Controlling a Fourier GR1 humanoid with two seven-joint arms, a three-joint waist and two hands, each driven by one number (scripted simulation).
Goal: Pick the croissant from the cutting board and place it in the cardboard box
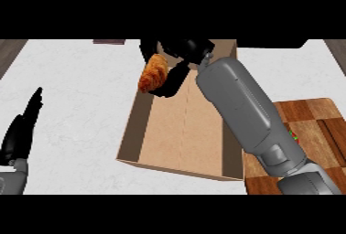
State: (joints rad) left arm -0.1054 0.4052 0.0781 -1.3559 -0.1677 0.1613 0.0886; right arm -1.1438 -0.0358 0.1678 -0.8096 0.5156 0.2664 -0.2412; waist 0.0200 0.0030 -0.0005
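A golden-brown croissant [154,73] hangs in my right hand [181,49], whose fingers curl round its upper end, over the far left corner of the cardboard box [132,132]. The box is open-topped, long and brown, lying in the middle of the counter. My grey right forearm reaches across the box from the lower right. The wooden cutting board [312,119] lies to the right of the box and something small, red and green, shows on its visible part. My left hand [20,130] stays at the left edge, fingers straight and pointing up.
White marbled counter [74,91] spreads to the left of the box. A dark object [108,41] sits at the far edge, upper left. A small red and green marker [294,135] shows on the board beside my forearm.
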